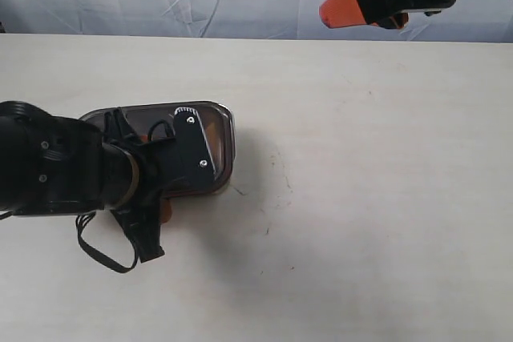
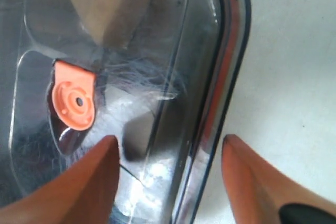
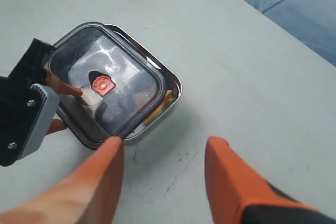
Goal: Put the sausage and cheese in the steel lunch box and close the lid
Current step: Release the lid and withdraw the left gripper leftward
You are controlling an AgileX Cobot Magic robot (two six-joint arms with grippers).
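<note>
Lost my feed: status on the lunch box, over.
Left gripper open, straddling lid edge. Right gripper open, raised clear. Lid skewed on lunch box, steel rim showing. No obstruction seen.

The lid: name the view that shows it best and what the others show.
Right wrist view: nearly the whole lid shows, on the steel lunch box, centre valve included. In the exterior view the left arm hides most of it. The left wrist view gives only the valve and one edge, close up.

The left gripper (image 2: 170,140) blocks the way down onto the lid (image 3: 126,74); the table (image 1: 361,198) right of it lies open.
</note>
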